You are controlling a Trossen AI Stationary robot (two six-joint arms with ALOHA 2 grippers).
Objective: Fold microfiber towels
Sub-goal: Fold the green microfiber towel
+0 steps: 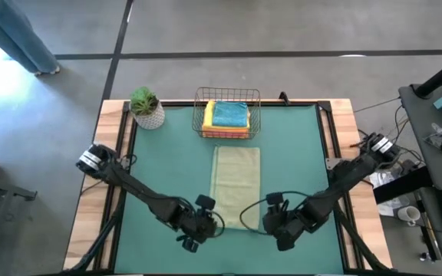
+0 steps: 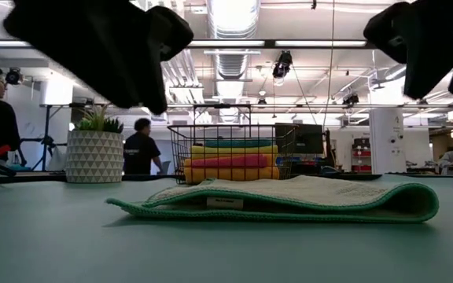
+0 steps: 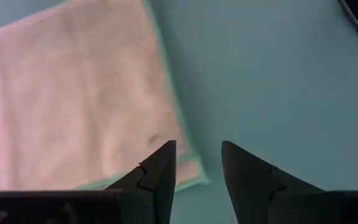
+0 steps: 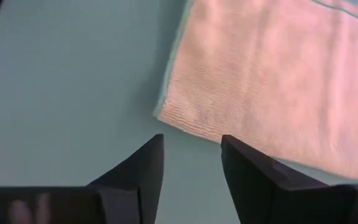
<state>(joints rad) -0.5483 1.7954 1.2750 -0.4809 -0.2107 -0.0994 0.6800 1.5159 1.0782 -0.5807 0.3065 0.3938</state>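
Sage towel [image 1: 237,184] is laid folded on the mat [image 1: 167,165]; left gripper [image 1: 206,228] and right gripper [image 1: 271,225] are held above its near corners, fingers apart, empty.

- pale sage green towel [image 1: 236,184] with a teal-green edge
- basket [image 1: 228,113] stack: teal, yellow, pink, orange
- green table mat [image 1: 167,165]
- white pot [image 1: 150,116], grey triangle pattern

One camera looks straight down on the whole bench [image 1: 167,161]. One sits low, looking across it. Two arm cameras look closely at the same towel [image 3: 73,93].
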